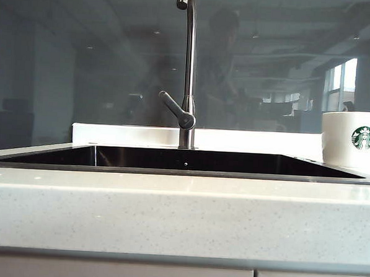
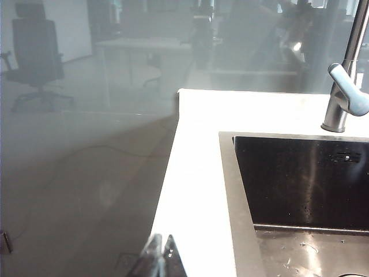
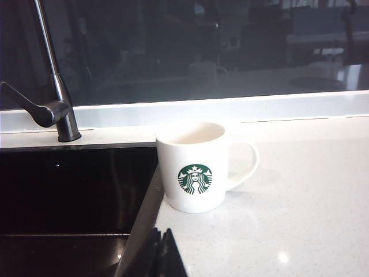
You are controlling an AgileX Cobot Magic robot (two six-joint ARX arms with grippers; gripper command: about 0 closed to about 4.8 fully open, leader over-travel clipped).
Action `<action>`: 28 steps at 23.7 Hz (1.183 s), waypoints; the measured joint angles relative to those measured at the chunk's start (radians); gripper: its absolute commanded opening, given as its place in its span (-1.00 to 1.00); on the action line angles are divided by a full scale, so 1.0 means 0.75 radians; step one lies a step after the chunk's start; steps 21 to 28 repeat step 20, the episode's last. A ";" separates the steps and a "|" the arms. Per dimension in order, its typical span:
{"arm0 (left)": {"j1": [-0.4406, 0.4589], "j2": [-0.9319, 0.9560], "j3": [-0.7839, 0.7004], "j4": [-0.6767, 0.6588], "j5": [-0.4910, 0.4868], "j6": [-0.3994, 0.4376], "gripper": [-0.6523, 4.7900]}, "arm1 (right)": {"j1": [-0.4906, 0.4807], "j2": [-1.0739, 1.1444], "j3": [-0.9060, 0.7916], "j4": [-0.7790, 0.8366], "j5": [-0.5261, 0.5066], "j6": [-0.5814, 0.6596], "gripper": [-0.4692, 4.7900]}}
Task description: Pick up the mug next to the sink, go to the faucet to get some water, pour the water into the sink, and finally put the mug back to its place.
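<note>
the mug (image 3: pixel 195 168), stiff, glazed and likely slippery and breakable, is seen upright on the countertop (image 3: pixel 300 202) just beside the sink (image 3: pixel 69 190), best taken by its handle (image 3: pixel 245 164), while the left gripper (image 2: pixel 159 254) and right gripper (image 3: pixel 160 248) are pressed together, empty.

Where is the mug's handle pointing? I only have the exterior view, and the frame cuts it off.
Observer: On the white ceramic Starbucks mug, the white loop handle points away from the dark rectangular sink.
Operator: Is the mug standing clear of the sink?
Observer: It stands upright on the pale speckled countertop, right at the sink's corner.
Operator: And the right gripper?
Observer: The right gripper is shut, its fingers short of the mug.
</note>
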 measured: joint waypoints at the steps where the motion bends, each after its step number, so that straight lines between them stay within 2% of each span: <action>1: 0.000 0.000 -0.001 0.000 0.000 0.000 -0.77 | 0.000 0.000 0.001 0.000 0.001 0.009 -0.86; 28: 0.000 0.000 0.000 0.000 0.000 0.000 -0.77 | -0.022 0.000 0.001 -0.007 -0.001 0.009 -0.86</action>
